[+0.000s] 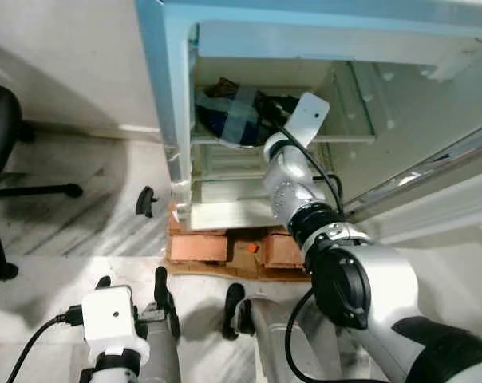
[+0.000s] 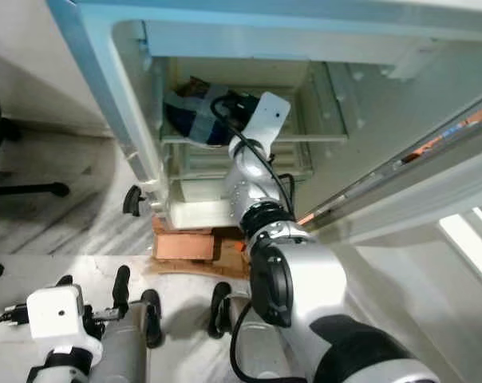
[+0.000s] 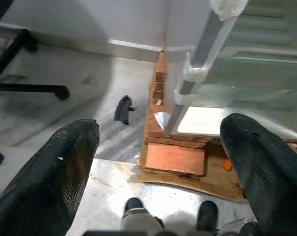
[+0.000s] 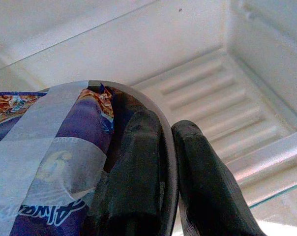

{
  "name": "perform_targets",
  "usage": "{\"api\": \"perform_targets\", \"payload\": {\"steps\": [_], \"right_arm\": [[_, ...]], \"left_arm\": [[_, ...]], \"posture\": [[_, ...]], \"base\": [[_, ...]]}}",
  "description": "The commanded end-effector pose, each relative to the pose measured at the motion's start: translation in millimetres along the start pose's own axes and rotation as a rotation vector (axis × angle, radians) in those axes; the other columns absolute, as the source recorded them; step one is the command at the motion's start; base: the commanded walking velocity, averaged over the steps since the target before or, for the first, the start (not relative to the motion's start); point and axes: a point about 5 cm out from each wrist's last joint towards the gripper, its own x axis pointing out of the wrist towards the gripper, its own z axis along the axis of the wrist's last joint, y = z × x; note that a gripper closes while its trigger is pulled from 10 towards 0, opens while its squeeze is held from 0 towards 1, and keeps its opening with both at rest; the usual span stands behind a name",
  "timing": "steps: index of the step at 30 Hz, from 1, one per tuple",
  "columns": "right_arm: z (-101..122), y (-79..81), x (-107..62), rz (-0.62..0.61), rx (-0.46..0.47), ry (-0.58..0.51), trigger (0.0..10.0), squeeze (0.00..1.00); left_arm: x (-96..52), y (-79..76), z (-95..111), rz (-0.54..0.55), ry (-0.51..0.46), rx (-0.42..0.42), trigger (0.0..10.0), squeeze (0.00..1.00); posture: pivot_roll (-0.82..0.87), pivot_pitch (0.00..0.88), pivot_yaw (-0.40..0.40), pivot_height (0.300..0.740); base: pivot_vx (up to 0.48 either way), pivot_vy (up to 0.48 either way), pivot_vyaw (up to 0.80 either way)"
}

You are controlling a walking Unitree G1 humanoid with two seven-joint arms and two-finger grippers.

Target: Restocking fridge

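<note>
The right pincer [image 4: 165, 172] reaches deep into the fridge [image 1: 173, 96] and pinches the rim of a dark bowl [image 4: 168, 147] between its two fingers, and the bowl with its blue taped snack packet [image 1: 225, 116] sits on the glass shelf [image 1: 337, 137], just in front of the pincer toward the shelf's left edge. The left pincer [image 3: 158, 162] hangs well above the floor with its fingers spread wide and holding nothing, far from the bowl. The far side of the bowl is hidden, so I cannot tell if it rests flat.
</note>
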Motion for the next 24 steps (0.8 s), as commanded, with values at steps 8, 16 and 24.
{"api": "perform_targets", "payload": {"steps": [8,16,24], "right_arm": [[-5.5,22.6,-3.9,0.039,0.116,0.073,10.0,1.0],[3.1,17.0,0.3,0.015,0.152,0.058,10.0,1.0],[12.0,16.6,3.4,0.021,0.21,0.046,10.0,0.88]], "left_arm": [[-3.8,-2.5,-5.2,0.018,0.034,-0.002,10.0,0.0],[-3.8,-2.6,-5.8,0.028,0.035,-0.004,10.0,0.0],[1.0,0.0,-6.3,0.04,0.03,0.001,10.0,0.0]], "posture": [[0.38,0.398,-0.171,0.74],[0.38,0.402,-0.173,0.74],[0.38,0.391,-0.171,0.74]], "base": [[0.0,0.0,0.0],[0.0,0.0,0.0],[0.0,0.0,0.0]]}}
